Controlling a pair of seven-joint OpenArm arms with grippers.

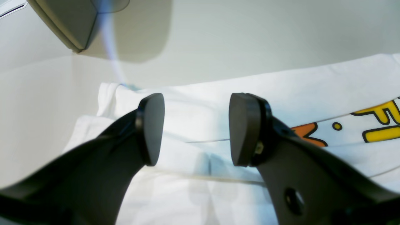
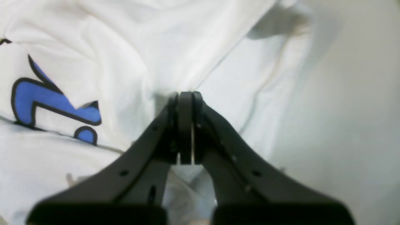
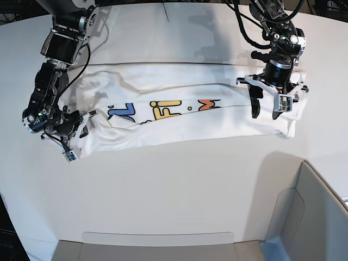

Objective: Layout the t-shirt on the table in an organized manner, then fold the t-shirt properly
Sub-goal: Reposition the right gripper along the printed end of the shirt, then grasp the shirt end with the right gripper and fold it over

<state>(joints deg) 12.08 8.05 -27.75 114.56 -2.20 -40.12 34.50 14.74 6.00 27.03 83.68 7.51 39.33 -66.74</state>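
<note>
The white t-shirt [image 3: 179, 117] lies as a long band across the table [image 3: 179, 185], its blue, yellow and orange letters facing up. At the band's left end in the base view, my right gripper [image 3: 86, 124] is shut on the cloth. In the right wrist view its fingers [image 2: 175, 125] are pressed together and the t-shirt [image 2: 125, 47] puckers into their tips, beside a blue letter [image 2: 47, 100]. My left gripper [image 3: 265, 111] hovers open over the band's right end. The left wrist view shows its pads [image 1: 153, 128] wide apart above the t-shirt [image 1: 312, 87], holding nothing.
A grey-white bin [image 3: 310, 217] stands at the table's near right corner, and its corner shows in the left wrist view [image 1: 68, 22]. Another low tray edge [image 3: 157, 244] runs along the near side. Cables hang behind the left arm.
</note>
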